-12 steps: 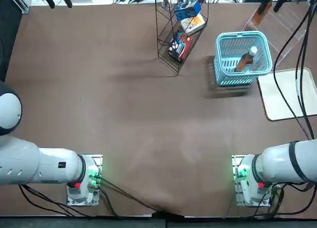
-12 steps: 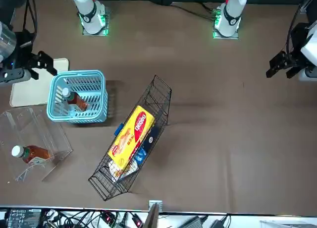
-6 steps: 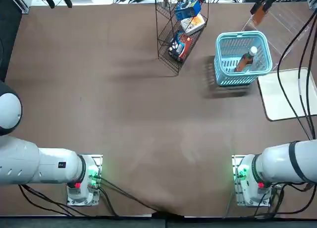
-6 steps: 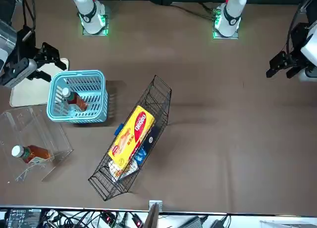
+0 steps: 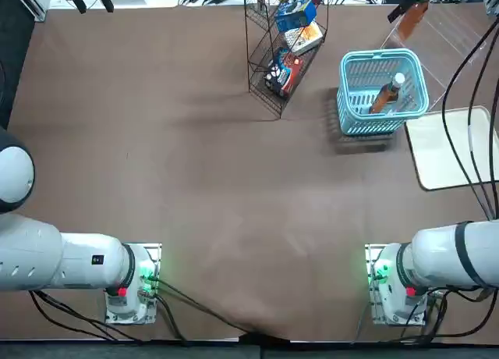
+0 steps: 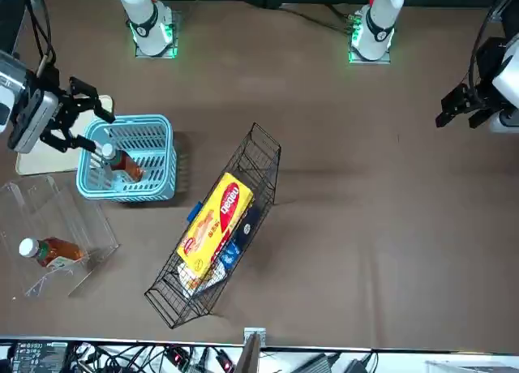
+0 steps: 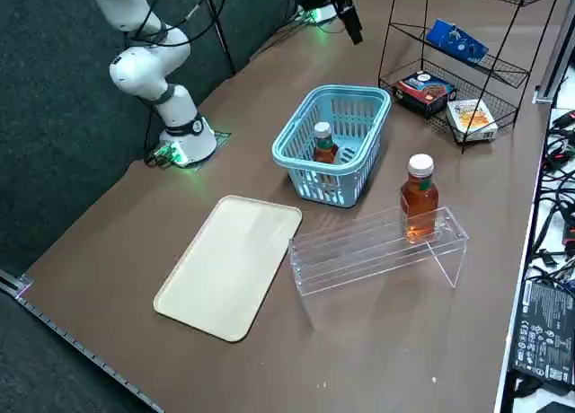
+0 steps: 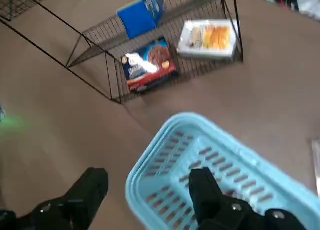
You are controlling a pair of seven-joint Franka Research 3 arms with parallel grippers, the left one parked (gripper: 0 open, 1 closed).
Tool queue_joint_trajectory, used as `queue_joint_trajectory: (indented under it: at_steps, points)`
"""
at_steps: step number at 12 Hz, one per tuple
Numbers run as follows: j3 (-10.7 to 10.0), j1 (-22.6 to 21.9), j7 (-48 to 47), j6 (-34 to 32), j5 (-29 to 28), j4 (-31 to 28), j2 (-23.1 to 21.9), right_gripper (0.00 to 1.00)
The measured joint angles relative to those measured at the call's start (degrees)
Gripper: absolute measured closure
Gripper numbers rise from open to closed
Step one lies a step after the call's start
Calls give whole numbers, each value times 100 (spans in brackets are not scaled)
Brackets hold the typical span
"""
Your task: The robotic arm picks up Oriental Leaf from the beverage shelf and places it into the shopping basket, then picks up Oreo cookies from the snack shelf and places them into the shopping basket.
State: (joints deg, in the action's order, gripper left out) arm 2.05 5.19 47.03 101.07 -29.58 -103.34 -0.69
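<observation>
My right gripper [image 6: 96, 127] hangs open and empty above the near-left rim of the light-blue shopping basket [image 6: 128, 159]. In the wrist view its two black fingers [image 8: 89, 188] straddle the basket rim [image 8: 165, 140], with the snack shelf [image 8: 95, 50] beyond. One Oriental Leaf bottle [image 7: 322, 144] stands tilted inside the basket. A second bottle [image 7: 419, 197] stands on the clear beverage shelf [image 7: 368, 249]. The blue Oreo cookies pack [image 7: 455, 40] lies on an upper tier of the black wire snack shelf [image 7: 454, 67]; the same pack [image 8: 141, 14] shows in the wrist view.
A cream tray [image 7: 231, 266] lies flat beside the basket, on the robot's side of the beverage shelf. The rack also holds a dark pack with red [image 8: 148, 65], a cream-and-orange box [image 8: 208, 37] and a yellow pack [image 6: 216, 223].
The right gripper has swung from beside the tray to over the basket's rim, turning toward the snack shelf. It stays open. Bottles and basket have not moved.
</observation>
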Motion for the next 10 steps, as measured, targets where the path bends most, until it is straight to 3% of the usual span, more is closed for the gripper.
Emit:
queue_joint_trajectory:
  at_steps: [4,5,10]
  points:
    - [5,-9,1391,1049,-810,-738,-189,0]
    - [28,-60,1881,1601,-1115,-1097,-294,0]
    - [95,-538,2688,2827,-1863,-1754,-429,0]
